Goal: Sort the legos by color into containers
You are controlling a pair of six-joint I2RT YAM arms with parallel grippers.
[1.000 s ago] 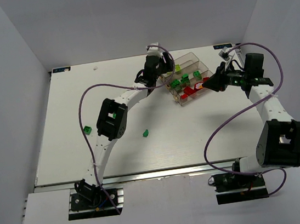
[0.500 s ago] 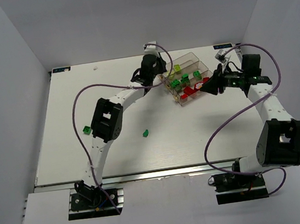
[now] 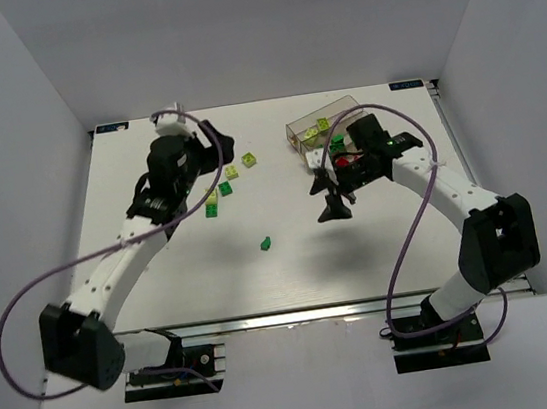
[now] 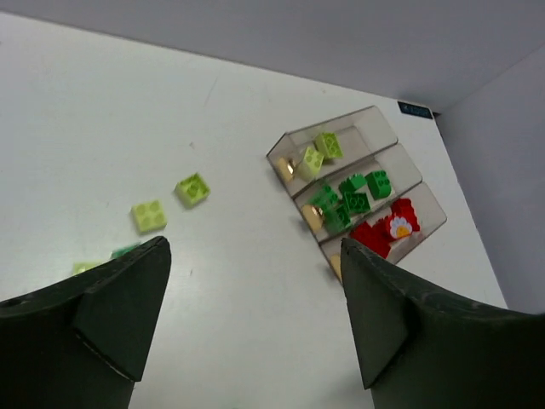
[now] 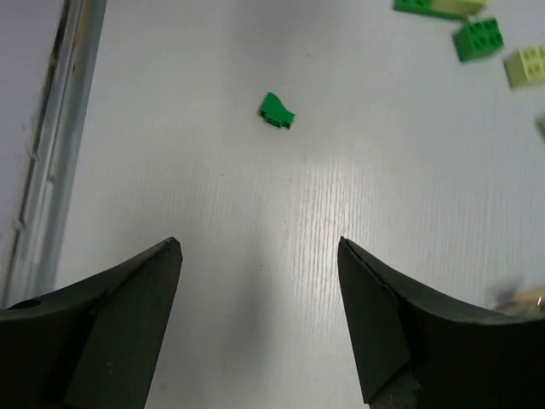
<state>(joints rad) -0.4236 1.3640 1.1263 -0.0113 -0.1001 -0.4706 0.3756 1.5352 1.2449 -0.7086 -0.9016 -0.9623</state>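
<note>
Spread open and empty, the right gripper [image 5: 258, 249] faces the lone dark green lego [image 5: 276, 111], loose on the table [image 5: 213, 281] straight ahead, nearer it than the left gripper [image 4: 255, 256]

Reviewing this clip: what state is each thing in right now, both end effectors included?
left end effector, open, empty
right end effector, open, empty
containers, upright, partly filled, yellow-green, dark green and red kept apart
lone dark green lego, loose on the table, unsorted
yellow-green legos, three loose on the table, unsorted
</note>
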